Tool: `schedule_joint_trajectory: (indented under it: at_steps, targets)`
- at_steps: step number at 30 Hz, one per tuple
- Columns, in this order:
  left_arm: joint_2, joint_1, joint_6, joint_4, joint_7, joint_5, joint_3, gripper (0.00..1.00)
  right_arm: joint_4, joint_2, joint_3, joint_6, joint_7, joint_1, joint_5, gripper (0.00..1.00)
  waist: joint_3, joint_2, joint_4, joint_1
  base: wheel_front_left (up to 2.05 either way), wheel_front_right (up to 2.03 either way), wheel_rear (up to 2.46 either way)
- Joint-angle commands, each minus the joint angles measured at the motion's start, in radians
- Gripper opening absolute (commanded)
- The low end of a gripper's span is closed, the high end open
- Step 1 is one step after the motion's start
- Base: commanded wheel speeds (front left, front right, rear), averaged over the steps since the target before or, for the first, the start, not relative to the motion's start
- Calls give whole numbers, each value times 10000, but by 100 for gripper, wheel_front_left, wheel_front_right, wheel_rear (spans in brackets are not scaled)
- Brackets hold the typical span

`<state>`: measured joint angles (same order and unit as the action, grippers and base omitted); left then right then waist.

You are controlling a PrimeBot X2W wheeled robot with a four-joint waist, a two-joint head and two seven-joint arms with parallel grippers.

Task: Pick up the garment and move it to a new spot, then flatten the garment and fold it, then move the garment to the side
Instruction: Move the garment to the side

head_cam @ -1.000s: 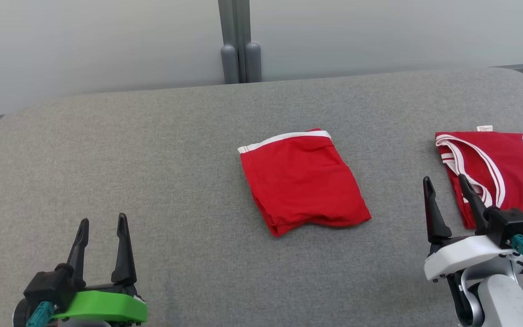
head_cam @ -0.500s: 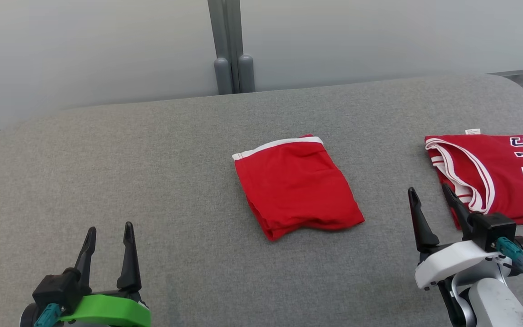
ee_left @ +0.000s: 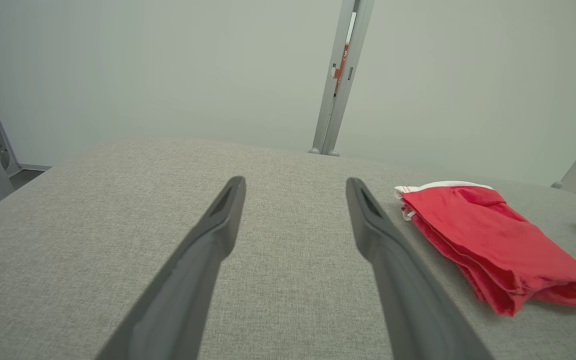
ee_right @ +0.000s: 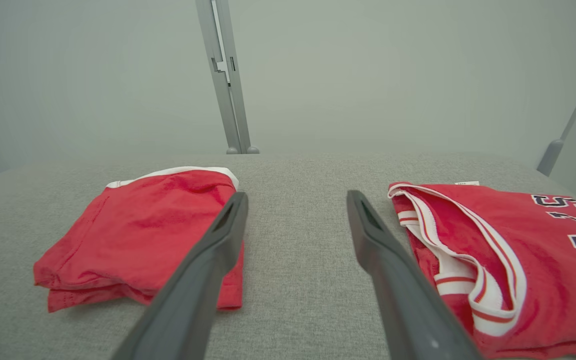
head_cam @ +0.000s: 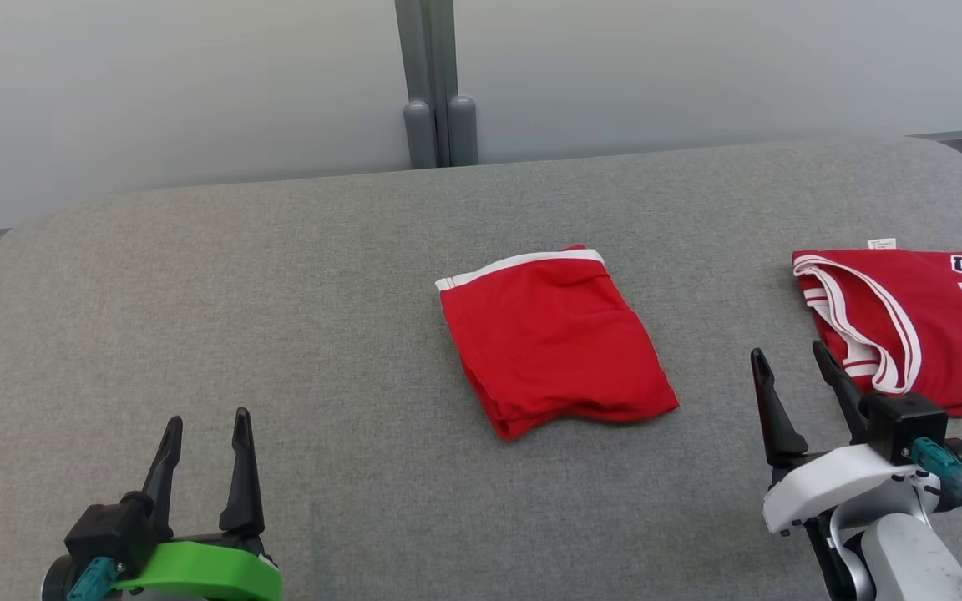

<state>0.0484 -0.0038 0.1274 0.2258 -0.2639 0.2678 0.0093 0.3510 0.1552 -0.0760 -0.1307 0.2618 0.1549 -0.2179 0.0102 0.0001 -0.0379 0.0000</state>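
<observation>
Folded red shorts [head_cam: 552, 334], red jersey [head_cam: 924, 334] apart.
Left wrist view catches the jersey's edge, right wrist view its lettering; left gripper [head_cam: 207, 416], right gripper [head_cam: 788, 348] wide, empty.

Left claw [head_cam: 207, 416], right claw [head_cam: 787, 348]: spread, empty

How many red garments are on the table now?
2. A folded red garment lies centrally; a red lettered jersey lies at the far right, cut off by the frame, so more may lie beyond.
</observation>
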Motion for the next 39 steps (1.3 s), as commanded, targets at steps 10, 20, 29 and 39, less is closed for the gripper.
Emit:
schedule_joint_trajectory:
  at_steps: [10,20,29,39]
  targets:
    - [40,113,20,-125,2,62,-200,100,150,125,-36,2,38,263,109,100,79,-1,265,0,0,0,0]
    - [39,-380,-23,-233,2,296,-703,100,1178,848,-1022,9,-2747,2139,-1162,100,925,-1,1355,0,0,0,0]
    - [39,-653,-153,-288,2,589,-1074,100,2601,1088,-1063,9,-5245,3349,-2039,100,1671,-1,2453,0,0,0,0]
    - [37,-791,-147,-346,2,711,-1238,100,3822,1077,-1385,9,-5853,3602,-1912,100,1995,-1,2760,0,0,0,0]
